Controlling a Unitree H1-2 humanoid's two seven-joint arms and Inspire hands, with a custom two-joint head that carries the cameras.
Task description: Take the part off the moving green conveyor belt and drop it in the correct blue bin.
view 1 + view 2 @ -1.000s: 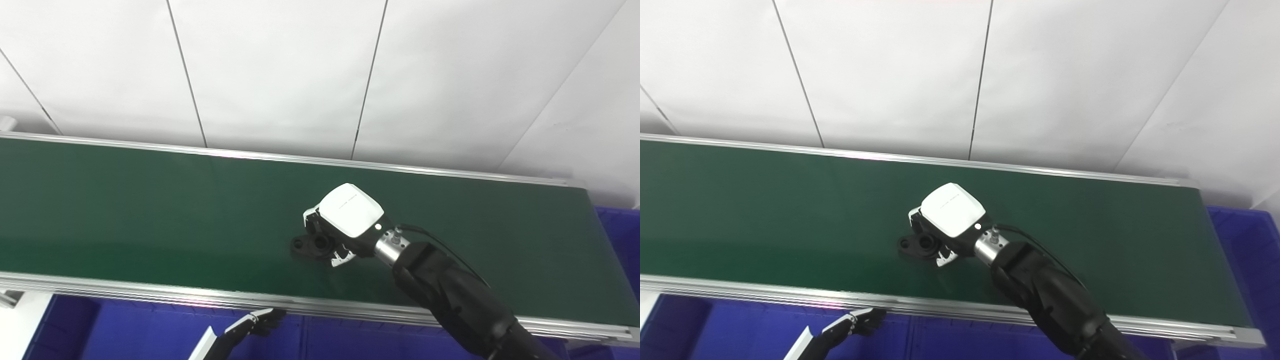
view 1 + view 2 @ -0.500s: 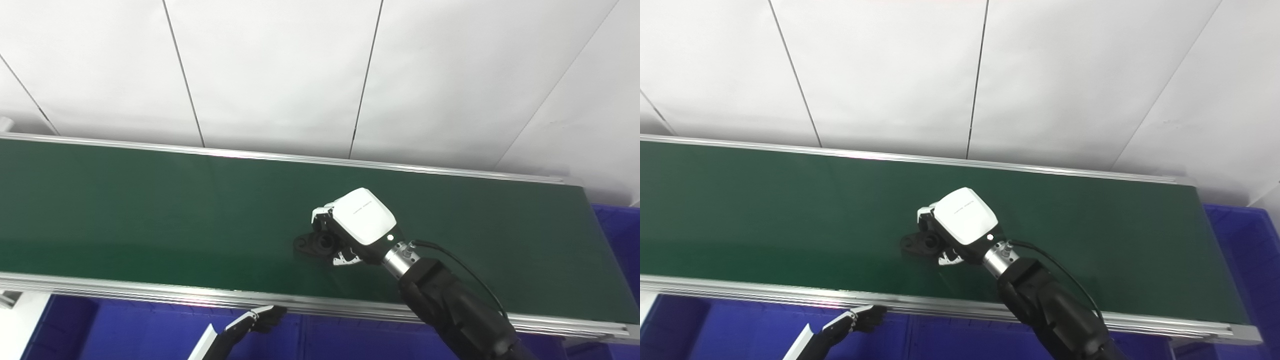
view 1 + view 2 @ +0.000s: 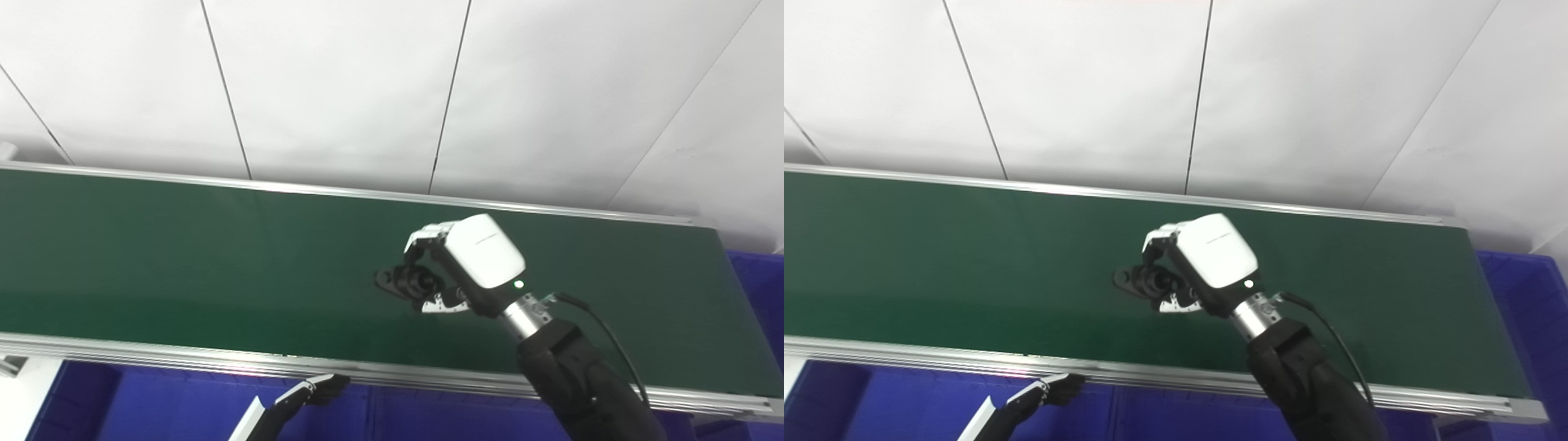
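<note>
Nearest the camera, below the near rail of the conveyor, the dark fingers and part of the white shell of the left robot hand (image 3: 318, 389) are seen over the blue bin (image 3: 153, 407); whether it is released or clenched cannot be told, and it appears to be waiting. Beyond it, over the green conveyor belt (image 3: 184, 257), the right robot hand (image 3: 456, 269) is seen curled around the part (image 3: 407, 283), a small black piece with round holes, which is grasped between fingers and thumb and juts out to the left of the palm. The part seems to be raised clear of the belt, though contact with the surface cannot be ruled out. The step in hand is judged to be the lift after the pick. For the next move, the grasp would need to be kept firm while the part is carried off the belt to a bin; another blue bin (image 3: 756, 288) is glimpsed far to the right of the robot hand, past the belt's end. Which bin is correct cannot be read here.
</note>
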